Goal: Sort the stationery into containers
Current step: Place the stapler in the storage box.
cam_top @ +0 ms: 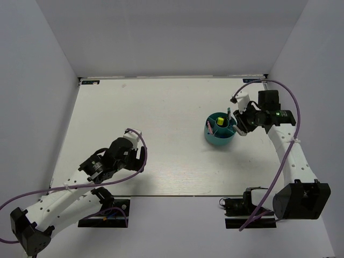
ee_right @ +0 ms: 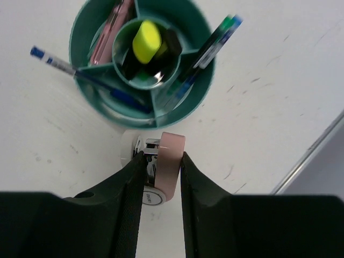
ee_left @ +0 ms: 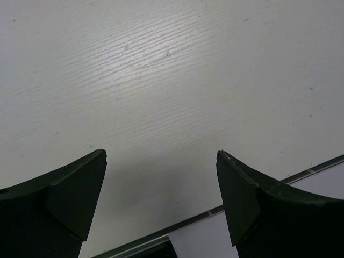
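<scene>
We see the right arm (cam_top: 287, 156) stretched toward the counter's right edge, its right claw (ee_right: 161, 157) pinching the pink-white block (ee_right: 167, 171) just beside the teal organiser (ee_right: 129, 119). Our left arm (cam_top: 70, 196) sits folded by the near edge, its left claw (ee_left: 161, 156) spread wide above the counter (ee_left: 161, 64), well apart from the organiser.

Just ahead of the right claw (ee_right: 161, 156), the teal organiser (ee_right: 207, 80) runs off the top edge, and the pink marker (ee_right: 110, 32) inside is clipped with it. The blue pen (ee_right: 54, 62) is blurred. The pink-white block (ee_right: 172, 156) between the fingers has its flanks covered. The left claw (ee_left: 161, 155) is cut off below.
</scene>
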`<action>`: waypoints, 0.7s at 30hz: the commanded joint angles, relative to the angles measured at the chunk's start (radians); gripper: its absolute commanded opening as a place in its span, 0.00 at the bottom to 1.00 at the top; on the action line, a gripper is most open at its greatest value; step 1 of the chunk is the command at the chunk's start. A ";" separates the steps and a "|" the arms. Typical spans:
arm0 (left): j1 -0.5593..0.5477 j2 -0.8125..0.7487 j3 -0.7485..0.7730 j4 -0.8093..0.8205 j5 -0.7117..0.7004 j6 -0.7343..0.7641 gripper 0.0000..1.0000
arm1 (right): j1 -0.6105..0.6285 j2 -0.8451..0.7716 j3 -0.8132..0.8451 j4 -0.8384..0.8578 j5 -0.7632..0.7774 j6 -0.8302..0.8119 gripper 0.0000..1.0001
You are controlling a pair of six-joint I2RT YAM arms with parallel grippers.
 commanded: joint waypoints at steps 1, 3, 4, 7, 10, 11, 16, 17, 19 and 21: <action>0.006 -0.004 0.000 0.019 0.013 0.012 0.93 | 0.011 0.026 0.087 0.071 0.003 -0.013 0.18; 0.006 0.003 -0.003 0.025 0.011 0.016 0.93 | 0.017 0.036 0.136 0.117 0.001 0.015 0.17; 0.006 0.003 -0.003 0.030 0.013 0.021 0.93 | 0.017 0.040 0.147 0.134 -0.003 0.026 0.15; 0.006 0.016 -0.002 0.033 0.016 0.026 0.93 | 0.027 0.060 0.193 0.220 -0.046 0.082 0.13; 0.006 0.027 0.000 0.038 0.014 0.033 0.93 | 0.040 0.097 0.220 0.283 -0.080 0.170 0.12; 0.005 0.027 0.001 0.038 0.014 0.033 0.93 | 0.051 0.118 0.219 0.298 -0.083 0.188 0.12; 0.003 0.021 -0.006 0.038 0.010 0.040 0.93 | 0.066 0.166 0.207 0.436 -0.135 0.317 0.10; 0.006 0.018 -0.006 0.038 0.011 0.040 0.93 | 0.073 0.166 0.165 0.485 -0.161 0.329 0.09; 0.006 0.016 -0.003 0.035 0.010 0.041 0.93 | 0.079 0.163 0.135 0.575 -0.184 0.368 0.09; 0.006 0.019 -0.002 0.030 0.003 0.043 0.93 | 0.085 0.162 0.096 0.655 -0.222 0.394 0.09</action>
